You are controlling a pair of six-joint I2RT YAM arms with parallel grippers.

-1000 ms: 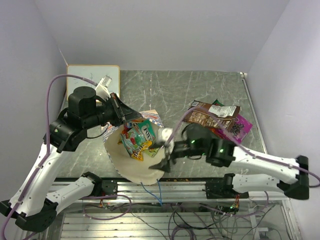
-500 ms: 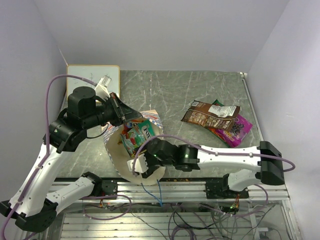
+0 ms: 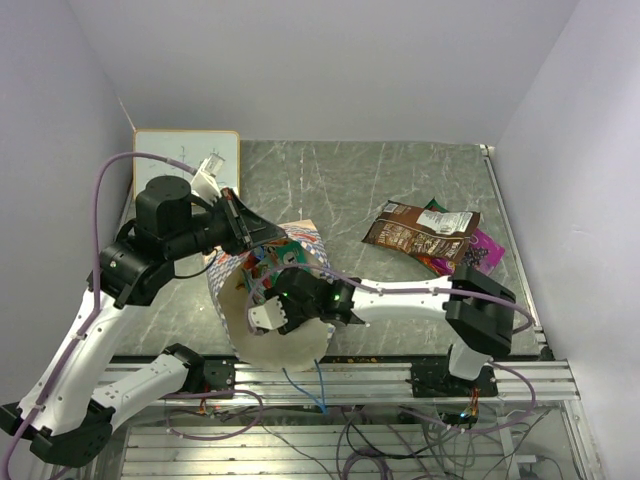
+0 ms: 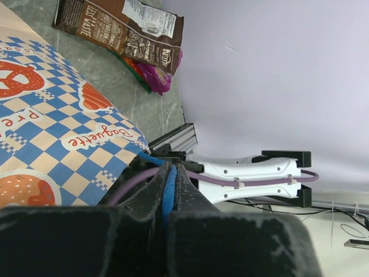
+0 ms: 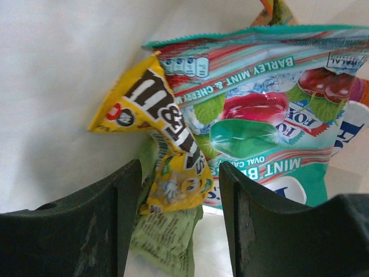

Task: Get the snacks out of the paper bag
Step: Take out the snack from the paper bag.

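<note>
The paper bag (image 3: 300, 345) lies on its side, its mouth facing the near edge, its checkered band (image 4: 52, 133) towards the back. My left gripper (image 3: 243, 222) is shut on the bag's blue cord handle (image 4: 169, 184) and holds the upper rim up. My right gripper (image 3: 262, 312) is open inside the bag's mouth. In the right wrist view its jaws (image 5: 180, 202) stand either side of a yellow candy packet (image 5: 167, 144) without touching it. A small light green packet (image 5: 164, 242) lies under it and a green mint candy bag (image 5: 259, 127) behind.
A brown bag with a white label (image 3: 420, 228) and a purple packet (image 3: 478, 255) lie on the table at the right, also in the left wrist view (image 4: 115, 26). A small whiteboard (image 3: 170, 160) lies at the back left. The grey walls stand close on both sides.
My right arm has swung left from beside the bag and pushed its open gripper into the bag's mouth. My left gripper has kept its hold on the handle.
</note>
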